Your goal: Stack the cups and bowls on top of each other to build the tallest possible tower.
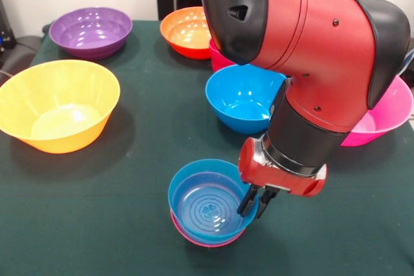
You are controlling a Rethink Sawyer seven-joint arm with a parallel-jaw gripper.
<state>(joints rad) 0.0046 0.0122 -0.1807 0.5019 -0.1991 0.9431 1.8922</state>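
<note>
Small blue bowl (pixel 208 206) nested in red bowl (pixel 206 240), gripper (pixel 256 202) seemingly pinching its rim

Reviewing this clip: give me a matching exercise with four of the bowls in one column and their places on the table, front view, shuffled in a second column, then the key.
Things:
1. glossy purple plastic bowl
2. large yellow-orange plastic bowl
3. small blue plastic bowl
4. large pink plastic bowl

Places:
A. right edge, partly behind the arm
B. near centre, nested in a red bowl, gripper fingers at its rim
C. far left corner
D. left side, nearer than the purple one

Pairs: 1-C, 2-D, 3-B, 4-A
</note>
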